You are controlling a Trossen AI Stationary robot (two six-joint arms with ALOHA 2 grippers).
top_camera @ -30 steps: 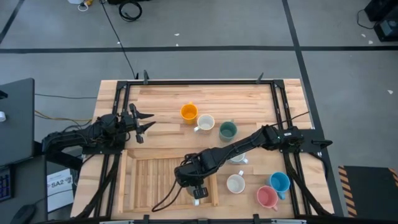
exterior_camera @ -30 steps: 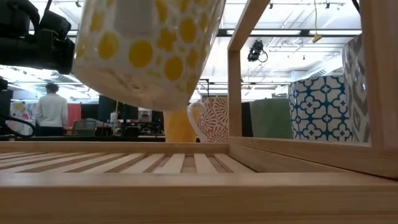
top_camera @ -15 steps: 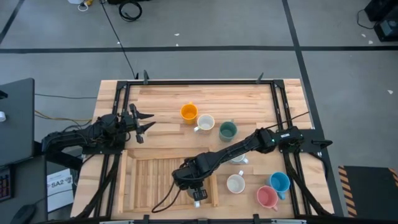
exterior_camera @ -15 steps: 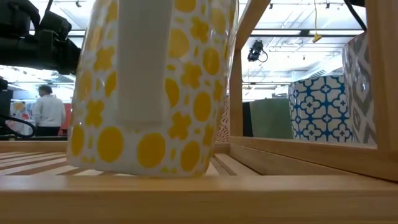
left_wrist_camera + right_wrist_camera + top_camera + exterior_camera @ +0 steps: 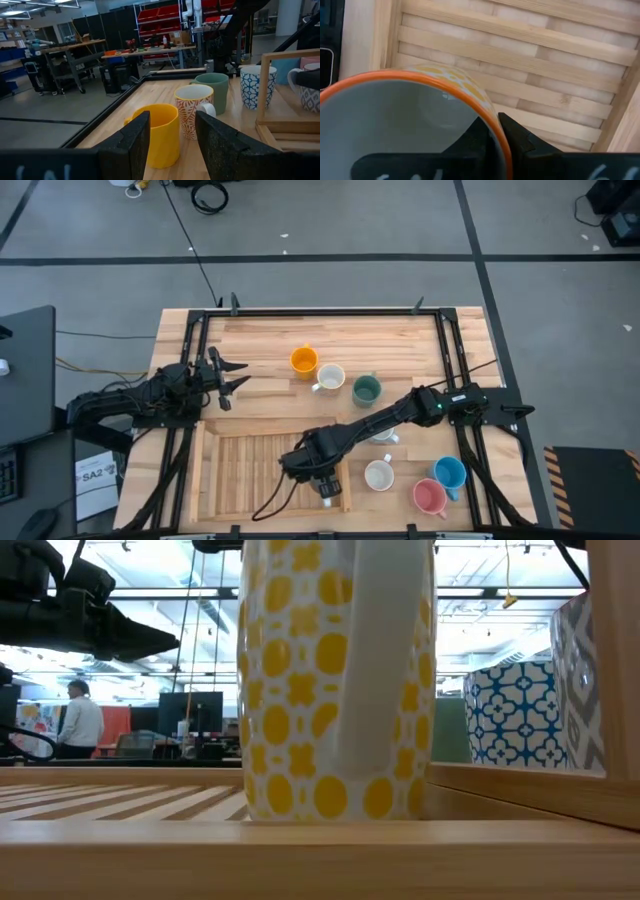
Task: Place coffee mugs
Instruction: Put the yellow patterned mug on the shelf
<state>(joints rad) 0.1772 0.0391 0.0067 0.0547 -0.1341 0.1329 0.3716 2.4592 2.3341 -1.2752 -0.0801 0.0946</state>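
Right gripper (image 5: pixel 322 480) pinches the yellow-dotted mug's (image 5: pixel 335 680) rim, upright on the slatted rack (image 5: pixel 235 470) near the table's front edge. Left gripper (image 5: pixel 236 376) waits open by the left edge, empty.

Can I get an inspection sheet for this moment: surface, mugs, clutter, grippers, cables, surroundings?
Surface: wooden table with a slatted wooden rack at its near edge.
Job's things: yellow-patterned mug upright on the rack; orange mug, patterned white mug and green mug in a row; cream mug, blue mug and pink mug at near right.
Clutter: nothing seen.
Grippers: right gripper shut on the yellow-patterned mug's rim; left gripper open, empty, waiting at the left.
Cables: black cable across the floor.
Surroundings: person standing far off.
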